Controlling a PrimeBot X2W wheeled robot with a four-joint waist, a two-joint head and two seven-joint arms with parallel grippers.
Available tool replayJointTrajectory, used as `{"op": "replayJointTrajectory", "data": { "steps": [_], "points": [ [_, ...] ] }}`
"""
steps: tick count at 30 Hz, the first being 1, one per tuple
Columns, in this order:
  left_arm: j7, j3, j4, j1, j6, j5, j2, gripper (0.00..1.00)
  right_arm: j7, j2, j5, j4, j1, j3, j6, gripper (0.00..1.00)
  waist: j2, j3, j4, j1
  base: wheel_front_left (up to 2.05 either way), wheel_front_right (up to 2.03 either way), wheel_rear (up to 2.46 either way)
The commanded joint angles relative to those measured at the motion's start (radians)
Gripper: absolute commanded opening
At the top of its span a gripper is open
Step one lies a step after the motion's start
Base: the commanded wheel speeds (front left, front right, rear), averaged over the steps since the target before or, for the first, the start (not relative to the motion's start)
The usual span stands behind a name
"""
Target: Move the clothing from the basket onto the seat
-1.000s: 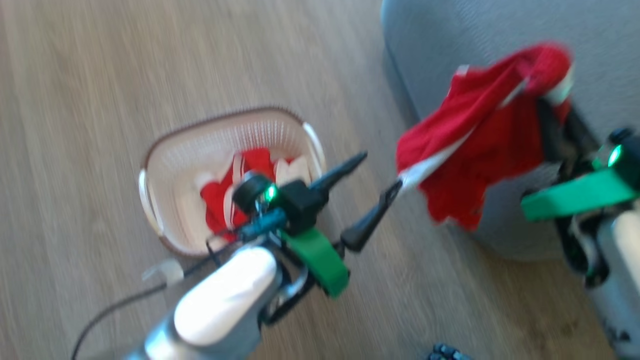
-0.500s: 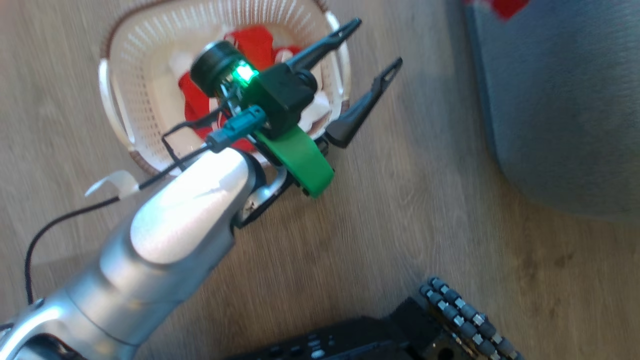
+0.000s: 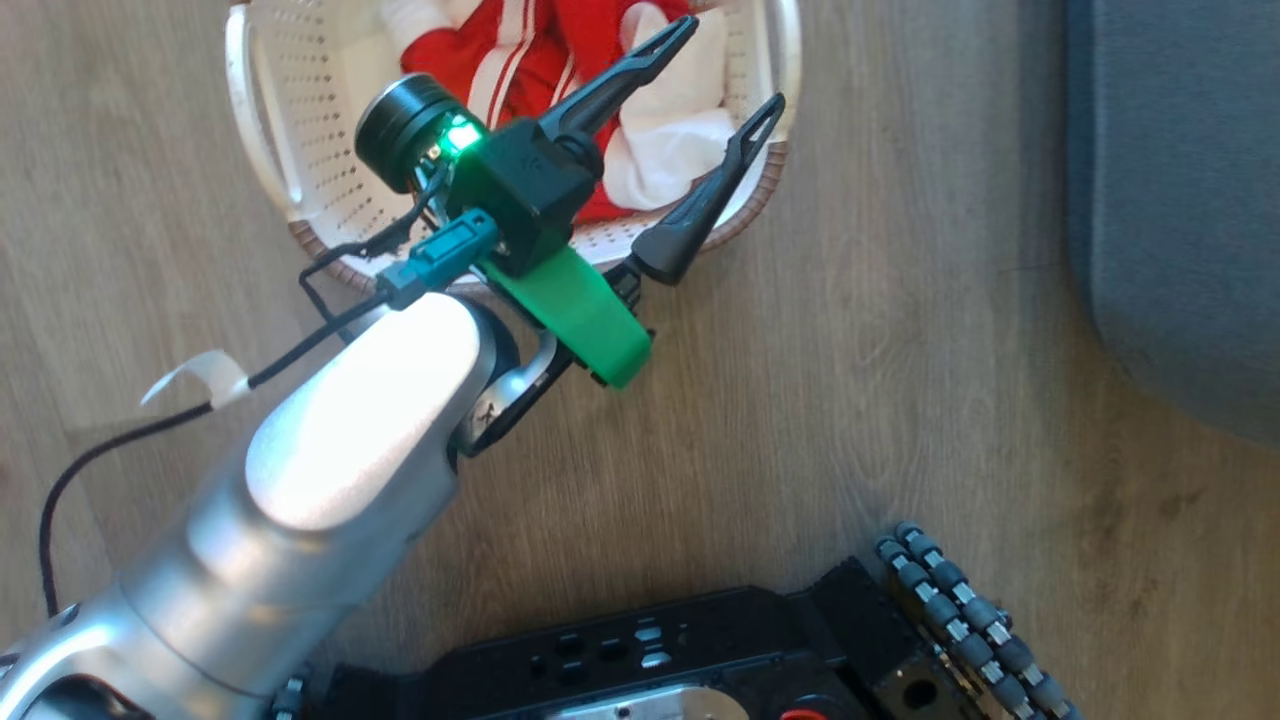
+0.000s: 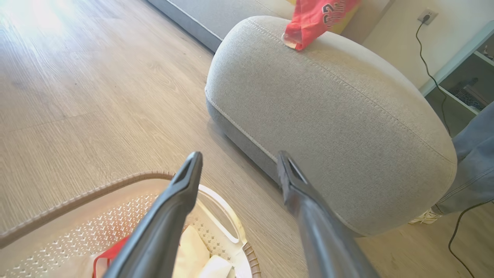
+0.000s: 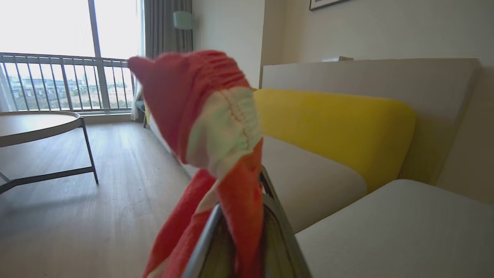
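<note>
Red clothing is hanging pinched in the right gripper. The left gripper is hovering wide open over the basket.

The cream perforated basket sits at the upper left of the head view. It holds red garments with white stripes and a white cloth. The grey-blue seat occupies the right edge, apart from the basket. Mid-frame in the right wrist view, the pinched red garment with white elastic trim hangs bunched.
</note>
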Motion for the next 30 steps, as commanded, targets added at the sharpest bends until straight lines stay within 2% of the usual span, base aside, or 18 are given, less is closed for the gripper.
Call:
{"op": "replayJointTrajectory", "data": {
  "steps": [1,5,7,17,18,19,20,21,30],
  "points": [
    [-0.008,0.021,-0.039,0.016,0.005,0.0,0.015,1.0,0.01,-0.052,-0.014,-0.019,-0.011,-0.031,0.007,0.0,0.0,0.018,0.017,0.0001,0.0,0.0,0.0],
    [0.001,0.019,-0.069,0.021,0.018,0.004,0.023,1.0,0.034,-0.092,-0.081,0.04,-0.047,-0.153,0.007,0.0,0.0,0.064,0.038,0.0001,0.0,0.0,0.0],
    [0.01,0.016,-0.084,0.02,0.023,0.009,0.029,1.0,0.028,-0.08,-0.106,0.068,-0.031,-0.193,0.007,0.0,0.0,0.088,0.045,0.0001,0.0,0.0,0.0],
    [0.054,0.009,-0.153,0.069,0.075,0.026,0.078,1.0,-0.115,0.078,-0.255,0.258,0.11,-0.355,0.007,0.0,0.0,0.141,0.06,0.0001,0.0,0.0,0.0],
    [0.056,0.011,-0.16,0.077,0.08,0.025,0.085,1.0,-0.128,0.093,-0.273,0.276,0.112,-0.363,0.007,0.05,0.0,0.141,0.057,0.0001,0.0,0.0,0.0],
    [0.057,0.012,-0.166,0.086,0.085,0.024,0.092,1.0,-0.139,0.108,-0.287,0.293,0.113,-0.368,0.007,0.35,0.0,0.138,0.054,0.0001,0.0,0.0,0.0],
    [0.059,0.013,-0.171,0.094,0.089,0.022,0.097,1.0,-0.149,0.121,-0.297,0.307,0.111,-0.368,0.007,0.8,0.0,0.133,0.05,0.0001,0.0,0.0,0.0],
    [0.06,0.013,-0.174,0.102,0.093,0.02,0.102,1.0,-0.159,0.131,-0.304,0.32,0.11,-0.367,0.007,1.0,0.0,0.125,0.046,0.0001,0.0,0.0,0.0],
    [0.055,0.027,-0.178,0.105,0.102,0.001,0.108,1.0,-0.184,0.146,-0.317,0.381,0.149,-0.301,0.007,1.0,0.0,0.036,-0.006,0.0001,0.0,0.0,0.0]
  ]
}}
